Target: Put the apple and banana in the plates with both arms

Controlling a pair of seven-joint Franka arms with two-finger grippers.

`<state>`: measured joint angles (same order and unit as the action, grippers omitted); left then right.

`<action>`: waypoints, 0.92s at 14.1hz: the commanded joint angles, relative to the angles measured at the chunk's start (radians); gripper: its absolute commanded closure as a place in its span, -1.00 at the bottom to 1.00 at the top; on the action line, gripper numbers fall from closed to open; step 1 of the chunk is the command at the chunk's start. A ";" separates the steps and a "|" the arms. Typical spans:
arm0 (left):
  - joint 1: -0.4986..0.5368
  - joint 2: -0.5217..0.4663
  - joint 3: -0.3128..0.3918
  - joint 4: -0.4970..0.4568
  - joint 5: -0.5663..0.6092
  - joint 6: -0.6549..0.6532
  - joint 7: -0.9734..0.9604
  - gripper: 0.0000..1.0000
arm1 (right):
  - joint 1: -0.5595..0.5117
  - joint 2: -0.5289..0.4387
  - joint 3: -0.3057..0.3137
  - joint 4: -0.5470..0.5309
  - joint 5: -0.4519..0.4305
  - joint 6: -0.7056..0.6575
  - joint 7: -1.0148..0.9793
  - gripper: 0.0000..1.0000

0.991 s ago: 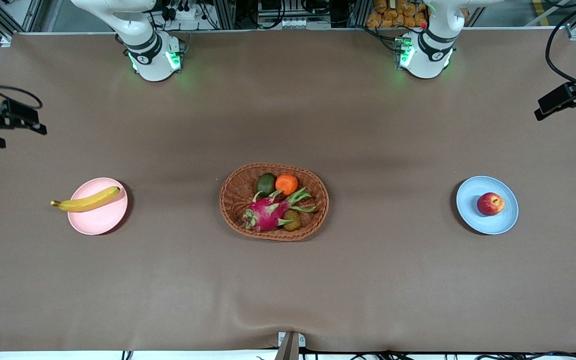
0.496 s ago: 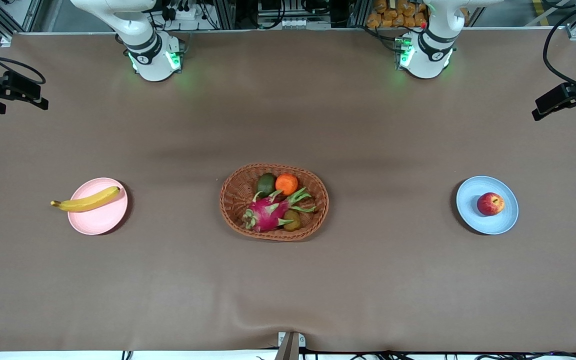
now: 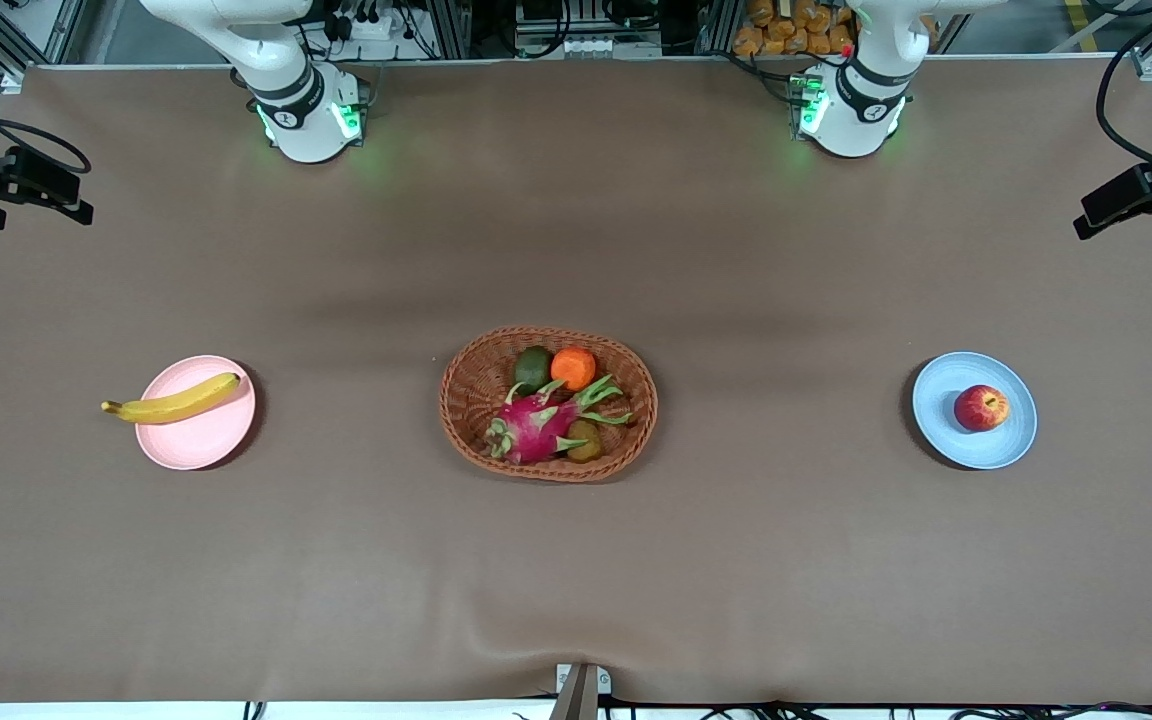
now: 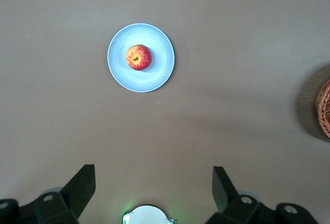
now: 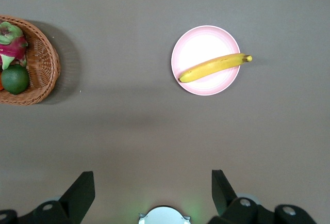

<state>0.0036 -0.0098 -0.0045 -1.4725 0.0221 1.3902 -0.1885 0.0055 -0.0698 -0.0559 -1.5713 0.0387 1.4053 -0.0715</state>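
Note:
The red apple (image 3: 981, 408) (image 4: 138, 57) sits on the light blue plate (image 3: 986, 450) (image 4: 157, 74) toward the left arm's end of the table. The yellow banana (image 3: 173, 400) (image 5: 211, 67) lies across the pale pink plate (image 3: 196, 440) (image 5: 203, 41) toward the right arm's end, one tip past the rim. My left gripper (image 4: 153, 175) hangs open and empty, high over bare table between its base and the blue plate. My right gripper (image 5: 153, 178) hangs the same way, open and empty, high between its base and the pink plate.
An oval wicker basket (image 3: 456, 400) (image 4: 325, 108) (image 5: 44, 64) in the table's middle holds a pink dragon fruit (image 3: 536, 425), an orange (image 3: 573, 367) and a green fruit (image 3: 533, 368). Both green-lit bases (image 3: 311, 120) (image 3: 846, 115) stand along the table edge farthest from the front camera.
The right arm's black hand at the front view's edge has drawn back toward its base's edge of the table. The left hand barely shifted. Fruit and plates have not moved.

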 commanded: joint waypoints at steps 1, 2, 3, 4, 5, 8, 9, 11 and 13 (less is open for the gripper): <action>0.010 -0.021 0.003 -0.012 0.010 -0.014 0.024 -1.00 | -0.001 -0.015 0.004 0.001 -0.014 0.003 0.025 -1.00; 0.015 -0.021 0.003 -0.012 0.015 -0.013 0.024 -1.00 | 0.002 -0.018 0.005 0.001 -0.011 -0.003 0.059 -1.00; 0.015 -0.021 0.003 -0.012 0.015 -0.013 0.026 -1.00 | 0.005 -0.019 0.008 0.001 -0.011 -0.009 0.091 -1.00; 0.015 -0.021 0.003 -0.012 0.015 -0.013 0.026 -1.00 | 0.007 -0.019 0.010 0.002 -0.013 -0.009 0.099 -1.00; 0.015 -0.022 0.003 -0.012 0.015 -0.014 0.026 -1.00 | 0.007 -0.021 0.010 0.002 -0.013 -0.008 0.099 -1.00; 0.013 -0.022 0.000 -0.008 0.015 -0.014 0.024 -1.00 | 0.002 -0.015 0.005 0.034 0.000 -0.008 0.104 -1.00; 0.013 -0.022 -0.003 -0.008 0.015 -0.016 0.024 -1.00 | 0.004 -0.013 0.007 0.037 -0.005 -0.006 0.104 -1.00; 0.013 -0.019 -0.005 -0.006 0.015 -0.016 0.027 -1.00 | 0.002 -0.013 0.005 0.047 -0.003 -0.012 0.105 -1.00; 0.007 -0.015 -0.006 -0.005 0.015 -0.014 0.026 -1.00 | 0.001 -0.013 0.004 0.050 -0.003 -0.011 0.105 -1.00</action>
<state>0.0138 -0.0108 -0.0056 -1.4725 0.0236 1.3879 -0.1838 0.0061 -0.0728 -0.0499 -1.5286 0.0387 1.4037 0.0133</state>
